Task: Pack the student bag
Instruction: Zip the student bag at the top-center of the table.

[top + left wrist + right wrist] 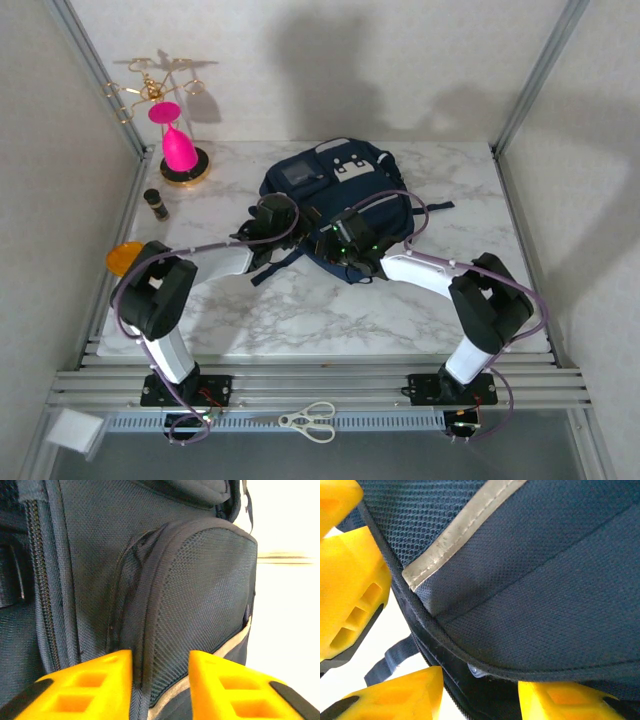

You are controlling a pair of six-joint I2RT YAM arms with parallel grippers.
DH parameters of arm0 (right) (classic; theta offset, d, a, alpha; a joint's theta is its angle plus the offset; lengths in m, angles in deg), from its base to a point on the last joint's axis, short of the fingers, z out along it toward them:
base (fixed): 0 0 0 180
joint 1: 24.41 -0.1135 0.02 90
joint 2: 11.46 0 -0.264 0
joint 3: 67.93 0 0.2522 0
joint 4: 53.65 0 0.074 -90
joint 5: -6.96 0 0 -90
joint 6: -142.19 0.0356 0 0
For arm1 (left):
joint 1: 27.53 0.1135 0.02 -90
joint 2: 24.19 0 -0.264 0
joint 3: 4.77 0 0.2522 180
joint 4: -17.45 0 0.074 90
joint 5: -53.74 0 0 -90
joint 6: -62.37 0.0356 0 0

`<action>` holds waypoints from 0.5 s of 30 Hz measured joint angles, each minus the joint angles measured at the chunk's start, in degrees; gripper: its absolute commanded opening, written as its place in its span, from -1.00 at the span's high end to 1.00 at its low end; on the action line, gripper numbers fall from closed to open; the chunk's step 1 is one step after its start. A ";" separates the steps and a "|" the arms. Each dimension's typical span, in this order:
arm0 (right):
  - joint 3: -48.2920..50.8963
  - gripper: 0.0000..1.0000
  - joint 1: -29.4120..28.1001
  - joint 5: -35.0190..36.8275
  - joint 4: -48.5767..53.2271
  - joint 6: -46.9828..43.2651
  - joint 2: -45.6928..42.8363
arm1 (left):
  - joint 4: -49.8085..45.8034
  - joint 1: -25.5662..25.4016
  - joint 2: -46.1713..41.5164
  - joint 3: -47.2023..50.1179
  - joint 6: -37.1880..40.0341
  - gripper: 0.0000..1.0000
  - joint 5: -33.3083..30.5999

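Scissors [308,421] lie nearest, on the rail well short of the bag [330,190]. The left gripper [160,655] is at the bag's near-left side. Its jaws are parted astride the piped edge of a mesh pocket, seemingly not squeezing it. The right gripper [480,680] is at the bag's near edge, jaws spread with the hem between them. The bag lies flat mid-worktop [300,310]. Left of the bag stands a small dark bottle [155,204], and farther back a pink ornament [178,150].

Count on inspection: one backpack [335,185]; two robot arms, left arm [160,290] and right arm [485,305]; one pink ornament [178,150]; one small dark bottle [156,204]; one orange disc [122,257]; one pair of scissors [310,420].
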 measured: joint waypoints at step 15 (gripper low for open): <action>0.35 0.52 -0.63 5.75 -6.86 8.59 4.76 | 0.35 0.11 3.15 -1.73 -1.97 0.91 1.64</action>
